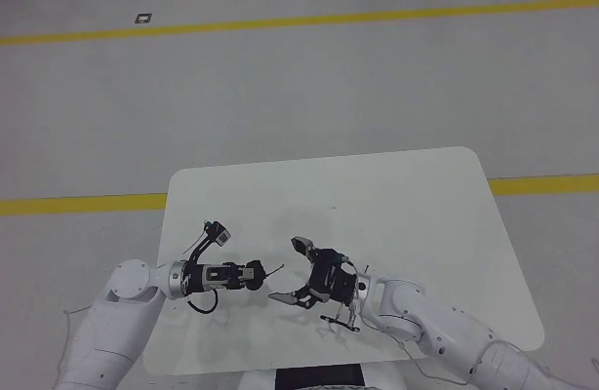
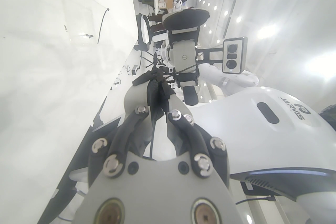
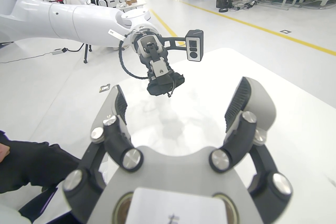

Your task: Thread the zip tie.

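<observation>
While left gripper (image 1: 257,274) pinches zip tie (image 1: 274,270), right gripper (image 1: 289,270) spread, near table edge (image 1: 212,367)

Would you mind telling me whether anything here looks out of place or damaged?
Nothing stands out: the left tool holds the zip tie above the table, and the right tool sits open facing it.

Bright overhead lighting, strong glare, faint shadows

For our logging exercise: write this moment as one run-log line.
left gripper: shut on zip tie | right gripper: open, facing it | table: beneath both
</observation>
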`<state>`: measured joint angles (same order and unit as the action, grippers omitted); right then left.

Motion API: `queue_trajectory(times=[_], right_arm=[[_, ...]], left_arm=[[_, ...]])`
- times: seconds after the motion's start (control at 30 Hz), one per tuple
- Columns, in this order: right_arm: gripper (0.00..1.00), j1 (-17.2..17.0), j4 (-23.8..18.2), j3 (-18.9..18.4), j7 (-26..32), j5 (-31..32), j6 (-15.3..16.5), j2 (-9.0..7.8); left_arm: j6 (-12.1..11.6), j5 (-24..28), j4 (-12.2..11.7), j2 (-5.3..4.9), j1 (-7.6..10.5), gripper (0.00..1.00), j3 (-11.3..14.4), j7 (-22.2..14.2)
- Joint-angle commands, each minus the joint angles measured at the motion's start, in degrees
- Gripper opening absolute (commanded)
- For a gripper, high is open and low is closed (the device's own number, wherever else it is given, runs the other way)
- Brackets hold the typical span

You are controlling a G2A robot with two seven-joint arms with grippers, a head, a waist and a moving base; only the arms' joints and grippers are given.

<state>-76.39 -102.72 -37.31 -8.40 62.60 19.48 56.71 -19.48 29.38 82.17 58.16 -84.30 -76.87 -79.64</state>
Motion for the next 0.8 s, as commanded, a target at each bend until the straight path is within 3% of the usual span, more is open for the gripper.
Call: queue_trajectory(times=[0.0,0.17,0.73,0.77], right_arm=[[1.0,-0.33,-0.18,0.08,-0.61,0.61,0.0,-0.31],[1.0,-0.37,-0.5,1.22,-1.76,1.14,0.0,-1.0],[1.0,-0.37,-0.5,1.22,-1.76,1.14,0.0,-1.0],[1.0,-0.37,-0.5,1.22,-1.76,1.14,0.0,-1.0]], left_arm=[[0.0,0.0,0.0,0.0,0.0,0.0,0.0,0.0],[0.0,0.0,0.0,0.0,0.0,0.0,0.0,0.0],[0.0,0.0,0.0,0.0,0.0,0.0,0.0,0.0],[0.12,-0.23,-0.08,0.02,-0.01,0.0,0.01,1.66]])
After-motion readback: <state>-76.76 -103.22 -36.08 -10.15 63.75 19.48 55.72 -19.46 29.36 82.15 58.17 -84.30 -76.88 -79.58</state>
